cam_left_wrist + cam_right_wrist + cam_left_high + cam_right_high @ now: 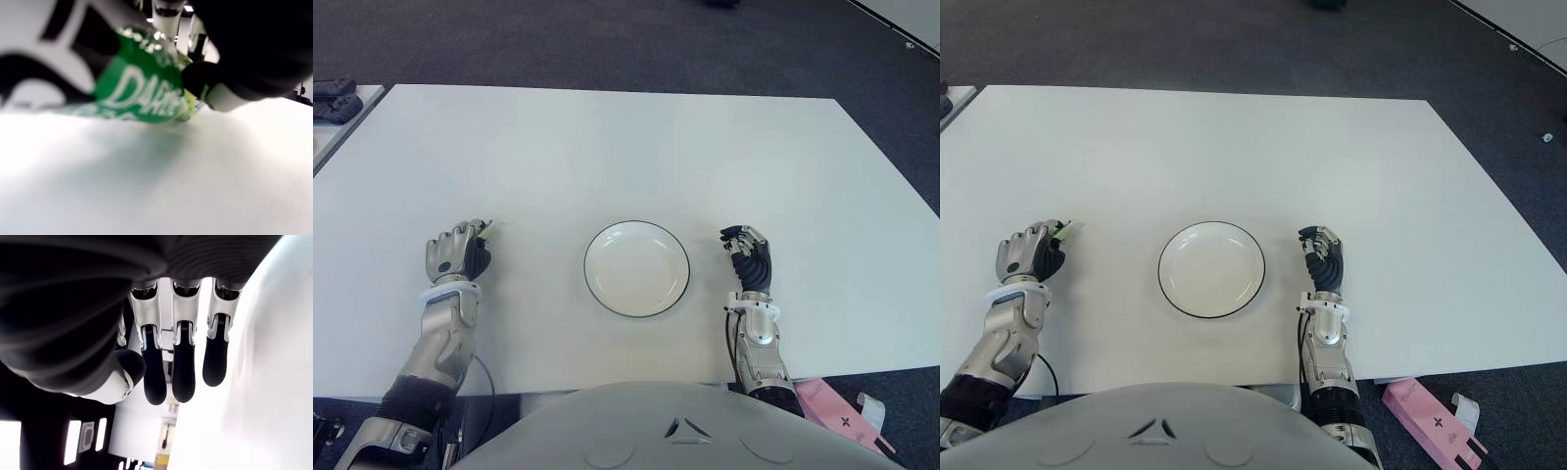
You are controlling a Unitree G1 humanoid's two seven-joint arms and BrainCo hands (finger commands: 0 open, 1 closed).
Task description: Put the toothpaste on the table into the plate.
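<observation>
Left wrist view shows the left robot hand [230,73] clamped on the green toothpaste [142,93], low against the white worktop [636,147] and well left of the plate [636,268]. The grip looks shallow, so the tube could slip out or drag during the lift. The right robot hand [747,253] shows just right of the plate, fingers loosely curled, holding nothing.

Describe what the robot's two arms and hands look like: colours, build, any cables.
Both forearms are silver-grey metal with a white band at the wrist. The left hand and right hand have silver-grey segmented fingers with black pads; the right wrist view shows pale finger links ending in black rounded fingertips. A thin black cable runs along each forearm. Dark sleeves cover the arms nearer the grey torso.
</observation>
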